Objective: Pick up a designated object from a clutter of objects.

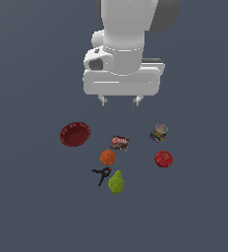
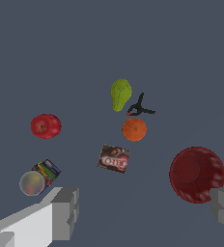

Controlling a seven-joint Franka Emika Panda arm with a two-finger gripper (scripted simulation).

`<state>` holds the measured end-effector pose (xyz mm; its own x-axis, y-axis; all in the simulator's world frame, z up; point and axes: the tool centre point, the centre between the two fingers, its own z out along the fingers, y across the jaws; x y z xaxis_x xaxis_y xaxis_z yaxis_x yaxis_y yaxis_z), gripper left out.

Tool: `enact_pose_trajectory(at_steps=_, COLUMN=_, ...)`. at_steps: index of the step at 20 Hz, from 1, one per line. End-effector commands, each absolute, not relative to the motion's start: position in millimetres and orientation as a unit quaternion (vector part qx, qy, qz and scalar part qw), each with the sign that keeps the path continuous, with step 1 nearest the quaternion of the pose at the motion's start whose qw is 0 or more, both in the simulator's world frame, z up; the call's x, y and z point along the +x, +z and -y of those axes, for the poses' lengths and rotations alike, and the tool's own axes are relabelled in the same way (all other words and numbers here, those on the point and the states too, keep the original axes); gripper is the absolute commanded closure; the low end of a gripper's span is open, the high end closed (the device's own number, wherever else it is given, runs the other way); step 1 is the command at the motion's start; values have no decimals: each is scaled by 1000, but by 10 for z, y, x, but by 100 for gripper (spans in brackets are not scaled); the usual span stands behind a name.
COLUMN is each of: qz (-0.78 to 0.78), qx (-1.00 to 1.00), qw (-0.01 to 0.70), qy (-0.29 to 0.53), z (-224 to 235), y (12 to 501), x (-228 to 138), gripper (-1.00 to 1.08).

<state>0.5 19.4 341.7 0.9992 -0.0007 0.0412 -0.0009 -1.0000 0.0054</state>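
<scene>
The glossy red apple (image 1: 163, 159) lies on the grey floor at the exterior view's right; it also shows in the wrist view (image 2: 46, 126). My gripper (image 1: 120, 101) hangs open and empty high above the clutter, well apart from the apple; its grey fingers (image 2: 65, 212) frame the wrist view. The clutter holds a dark red ribbed bowl (image 1: 75, 134), an orange (image 1: 107, 157), a green pear (image 1: 116, 182), a black clamp (image 1: 101, 173), a brown packet (image 1: 120, 142) and a colourful can (image 1: 158, 133).
The colourful can (image 2: 38, 178) lies nearest the apple, just behind it in the exterior view. The bowl (image 2: 197, 174) sits at the far side of the clutter. The pear (image 2: 120, 94), clamp (image 2: 140, 107), orange (image 2: 134, 129) and packet (image 2: 114, 158) cluster in the middle.
</scene>
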Motion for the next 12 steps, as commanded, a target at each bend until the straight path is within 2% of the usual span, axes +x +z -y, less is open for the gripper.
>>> enact_pose_trajectory(at_steps=1, qz=0, qx=1000, qw=3, qy=20, z=-196, y=3410, x=8, gripper=-92)
enact_pose_trajectory(at_steps=12, qz=-19, qx=1000, qw=9, qy=17, z=-520, y=3046, x=231, gripper=-92)
